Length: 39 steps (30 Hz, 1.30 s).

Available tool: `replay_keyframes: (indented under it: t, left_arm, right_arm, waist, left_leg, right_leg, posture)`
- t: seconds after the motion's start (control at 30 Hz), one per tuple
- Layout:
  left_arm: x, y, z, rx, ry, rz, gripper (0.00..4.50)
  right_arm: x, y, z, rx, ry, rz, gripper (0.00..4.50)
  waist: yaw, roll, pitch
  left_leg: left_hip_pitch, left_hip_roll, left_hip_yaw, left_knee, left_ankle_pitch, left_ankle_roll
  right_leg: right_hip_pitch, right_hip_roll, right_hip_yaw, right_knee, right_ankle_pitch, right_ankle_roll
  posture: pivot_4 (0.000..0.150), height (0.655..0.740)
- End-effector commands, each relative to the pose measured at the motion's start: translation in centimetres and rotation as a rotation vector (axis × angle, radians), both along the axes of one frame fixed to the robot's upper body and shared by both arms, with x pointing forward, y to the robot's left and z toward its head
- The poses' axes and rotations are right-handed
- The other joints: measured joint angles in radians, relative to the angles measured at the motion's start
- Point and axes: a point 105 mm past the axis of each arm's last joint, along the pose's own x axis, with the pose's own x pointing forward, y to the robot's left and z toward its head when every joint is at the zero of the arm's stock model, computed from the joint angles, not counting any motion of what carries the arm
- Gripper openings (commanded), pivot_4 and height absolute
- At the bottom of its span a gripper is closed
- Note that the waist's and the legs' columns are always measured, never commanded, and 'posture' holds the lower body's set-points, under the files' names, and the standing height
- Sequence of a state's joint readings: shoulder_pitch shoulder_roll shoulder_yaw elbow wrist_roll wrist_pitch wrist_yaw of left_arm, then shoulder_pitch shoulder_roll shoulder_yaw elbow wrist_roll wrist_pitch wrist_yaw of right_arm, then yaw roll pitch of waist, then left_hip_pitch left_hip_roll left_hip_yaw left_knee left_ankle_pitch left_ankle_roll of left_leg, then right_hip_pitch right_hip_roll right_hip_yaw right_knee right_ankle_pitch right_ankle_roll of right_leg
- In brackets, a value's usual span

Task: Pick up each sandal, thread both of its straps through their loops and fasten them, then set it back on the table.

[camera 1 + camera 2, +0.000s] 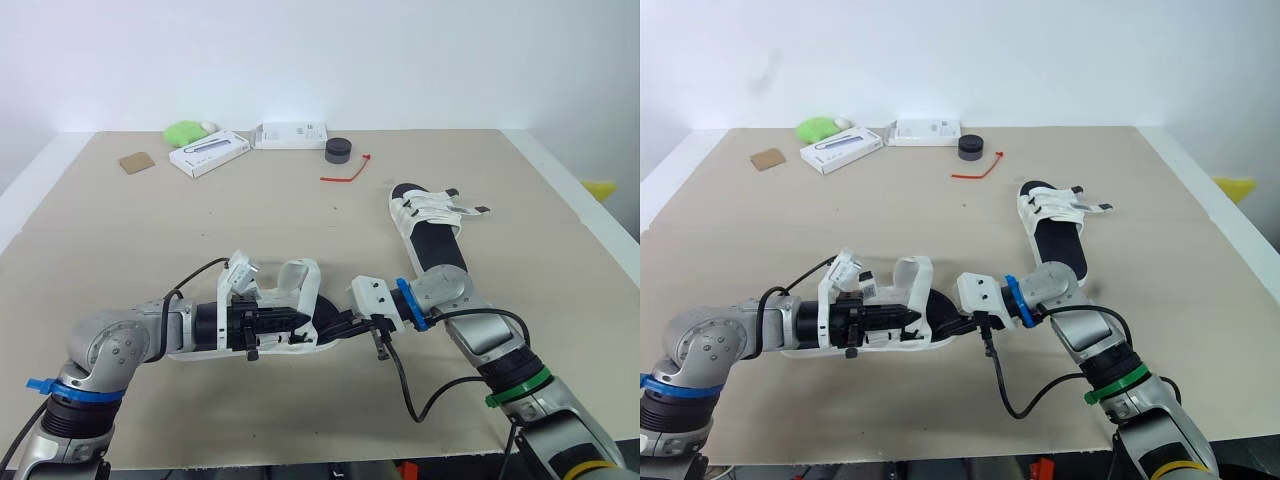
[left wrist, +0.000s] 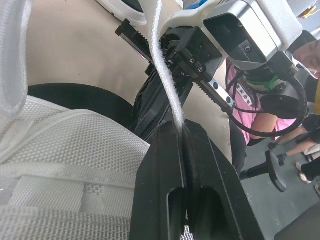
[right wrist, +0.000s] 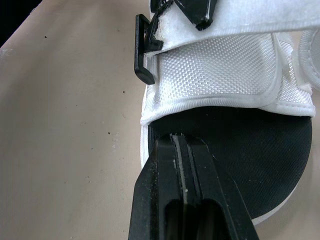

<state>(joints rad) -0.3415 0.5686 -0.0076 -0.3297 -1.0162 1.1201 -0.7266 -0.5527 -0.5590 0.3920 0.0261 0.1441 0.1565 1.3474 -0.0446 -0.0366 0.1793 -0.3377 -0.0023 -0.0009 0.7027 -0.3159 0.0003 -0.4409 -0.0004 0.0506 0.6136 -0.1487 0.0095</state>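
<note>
A white sandal with a black footbed [image 1: 298, 283] lies at the front middle of the table, between my two arms. My left gripper [image 1: 300, 318] is shut on one of its white straps [image 2: 162, 75], which runs taut out of the fingertips [image 2: 170, 137]. My right gripper [image 1: 337, 330] is shut, and its tips sit against the edge of the sandal's black footbed [image 3: 235, 135]. A black buckle loop [image 3: 144, 50] shows at the side of the woven upper. The second sandal [image 1: 430, 225] lies flat to the back right with its straps loose.
Along the far edge sit a green object [image 1: 183, 131], two white boxes [image 1: 208, 153] [image 1: 292, 135], a black round puck [image 1: 339, 150], a red tie [image 1: 347, 172] and a brown square [image 1: 136, 162]. A person in pink [image 2: 245, 105] sits past my right arm.
</note>
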Motion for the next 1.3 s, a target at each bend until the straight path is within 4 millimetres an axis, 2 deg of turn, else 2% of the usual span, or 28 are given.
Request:
replay_keyframes:
  t: [0.03, 0.43, 0.7, 1.03, 1.3]
  left_arm:
    - [-0.2, -0.6, -0.7, 0.022, 0.016, -0.023, 0.06]
    - [0.5, -1.0, -1.3, 0.100, -0.035, -0.045, 0.06]
    - [0.1, -1.2, -1.6, 0.147, -0.074, -0.110, 0.06]
    - [0.7, -1.0, -2.1, 0.224, -0.193, -0.117, 0.06]
    - [0.4, -1.4, -2.0, 0.213, -0.213, -0.147, 0.06]
  right_arm:
    - [-0.3, 0.2, -0.1, 0.000, -0.001, 0.013, 0.00]
    - [-0.3, 0.2, 0.0, 0.000, 0.000, 0.013, 0.00]
    - [-0.3, 0.2, 0.0, 0.002, -0.001, 0.010, 0.00]
    - [-0.2, 0.2, 0.0, 0.003, 0.000, 0.007, 0.00]
    - [-0.1, 0.3, 0.1, 0.004, -0.001, 0.008, 0.00]
  waist:
    - [0.000, 0.000, 0.000]
    - [0.001, 0.000, 0.000]
    - [0.001, 0.000, 0.000]
    - [0.001, 0.000, 0.000]
    - [0.001, 0.000, 0.000]
  left_leg:
    - [0.000, 0.000, 0.000, 0.000, 0.000, 0.000]
    - [0.000, -0.002, -0.001, 0.000, 0.000, 0.000]
    - [0.001, -0.002, 0.000, 0.000, 0.000, 0.000]
    - [0.000, -0.002, -0.001, 0.000, 0.000, 0.000]
    - [0.000, -0.002, -0.001, 0.000, 0.000, 0.000]
  right_leg:
    - [0.000, 0.000, 0.000, 0.000, 0.000, 0.000]
    - [0.001, -0.003, 0.000, 0.000, 0.000, 0.003]
    - [0.001, -0.003, 0.000, 0.000, 0.000, 0.003]
    - [0.001, -0.003, 0.000, -0.001, -0.001, 0.003]
    - [0.002, -0.003, 0.000, -0.001, -0.001, 0.003]
  posture:
    - [0.150, 0.7400]
    - [0.150, 0.7400]
    - [0.150, 0.7400]
    - [0.150, 0.7400]
    - [0.150, 0.7400]
